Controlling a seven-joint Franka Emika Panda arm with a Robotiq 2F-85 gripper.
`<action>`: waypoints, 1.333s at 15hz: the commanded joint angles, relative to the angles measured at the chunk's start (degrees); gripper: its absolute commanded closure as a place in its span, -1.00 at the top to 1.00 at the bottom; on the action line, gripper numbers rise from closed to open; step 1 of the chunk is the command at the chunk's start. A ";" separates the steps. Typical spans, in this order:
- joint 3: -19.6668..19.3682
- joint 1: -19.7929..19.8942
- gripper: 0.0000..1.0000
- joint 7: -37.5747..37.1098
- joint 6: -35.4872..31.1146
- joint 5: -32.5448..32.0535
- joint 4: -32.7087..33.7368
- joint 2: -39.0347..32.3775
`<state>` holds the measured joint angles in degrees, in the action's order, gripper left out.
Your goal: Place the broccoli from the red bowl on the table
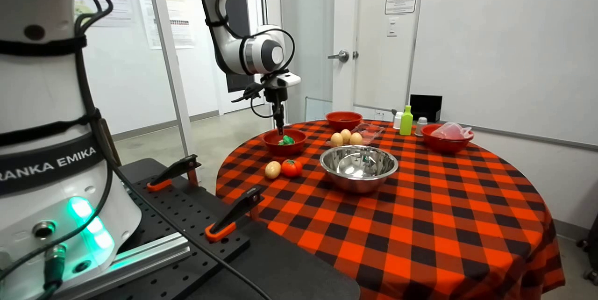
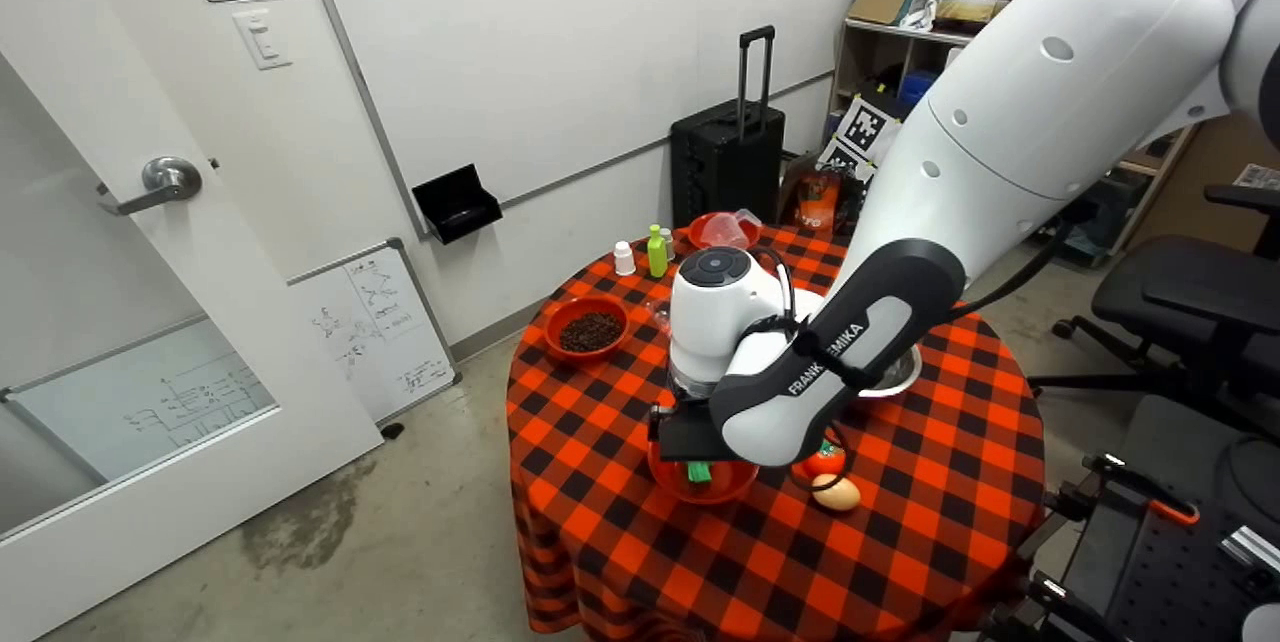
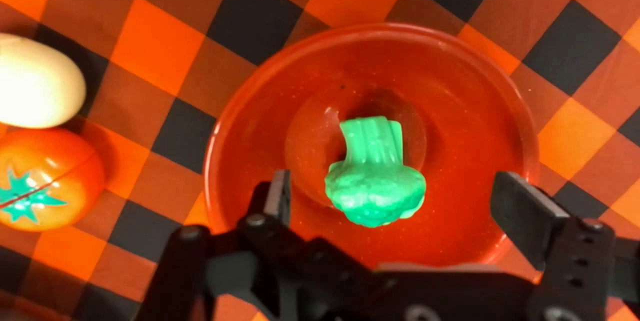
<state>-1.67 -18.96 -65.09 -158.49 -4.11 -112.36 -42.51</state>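
Over the bowl, jaws are hanging wide and the broccoli is waiting

From where I'm standing, the job on the tabletop is looking barely begun. The broccoli is lying inside the bowl, stalk and head both within its rim, and nothing is gripping it. In the wrist view the jaws are standing far apart, one to each side of the broccoli, holding nothing. Whether their tips are dipping below the rim, I'm not managing to tell.

So what is counting as done? Only the lining-up, I'm guessing: in both exterior views the arm is hanging above the bowl, and the jaws are seeming well placed for a pinch. Everything else is remaining: closing on the broccoli, lifting it over the rim, setting it down on the tabletop and letting go.

A tomato and an egg are sitting side by side near the bowl, and a steel bowl is standing farther off. I'm figuring the broccoli is needing a spot apart from all three.
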 commanded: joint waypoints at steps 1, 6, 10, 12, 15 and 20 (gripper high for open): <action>-0.92 -1.10 1.00 1.03 0.90 2.30 2.45 -2.50; -1.33 -1.29 1.00 1.07 1.52 2.53 3.97 -4.87; -1.77 -1.57 1.00 1.01 1.60 2.42 5.43 -6.84; -1.77 -1.54 0.86 1.17 1.66 2.53 6.42 -7.81; -1.98 -1.81 0.24 1.22 1.77 2.46 7.75 -9.01; -2.20 -2.11 -0.52 1.24 1.66 2.47 9.06 -10.12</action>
<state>-2.78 -19.81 -65.09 -158.19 -3.39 -105.67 -51.30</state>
